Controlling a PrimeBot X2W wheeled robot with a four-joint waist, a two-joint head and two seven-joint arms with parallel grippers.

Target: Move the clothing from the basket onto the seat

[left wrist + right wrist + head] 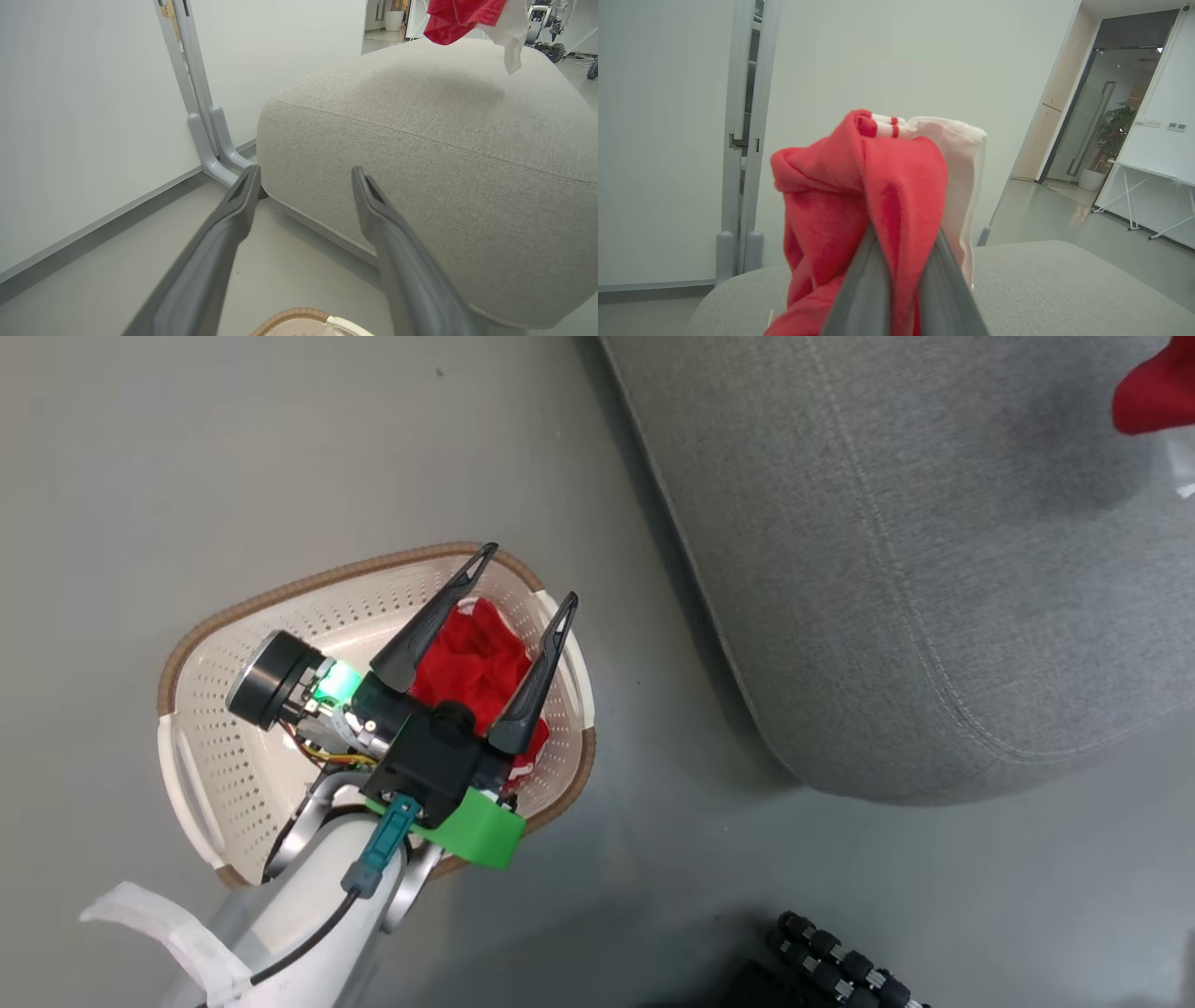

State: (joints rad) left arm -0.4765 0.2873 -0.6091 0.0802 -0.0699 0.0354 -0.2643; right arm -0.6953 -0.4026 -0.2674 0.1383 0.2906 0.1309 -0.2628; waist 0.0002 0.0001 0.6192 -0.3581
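Clothing (pixel 476 658) is split between two places: you have one piece up at the seat and one piece down in the basket. The seat (pixel 934 569) is the biggest thing before you, a rounded grey woven cushion with stitched seams. It takes up the upper right of the head view and stands on the grey floor (pixel 280 448). The basket (pixel 233 756) stands on the floor near the seat's rounded corner, apart from it, with its cream perforated wall and brown rim open toward you. Inside it, at the end nearer the seat, lies the crumpled garment (pixel 485 644), red with a bit of white trim at its lower edge. The held garment (pixel 859 186) is red too, with a white panel and red-and-white striped trim. It hangs over the top of the seat and throws a shadow on the cushion. Whether its lowest white fold touches the fabric you cannot tell. Your right gripper (pixel 903 242) has its two fingers pinched together on that garment, with cloth bunched between and over them. Your left gripper (pixel 530 574) hangs over the basket with its fingers spread wide and nothing between them. In the head view one finger lies to each side of the crumpled garment. A dark ribbed part (pixel 840 971) shows at the lower right edge of the head view.
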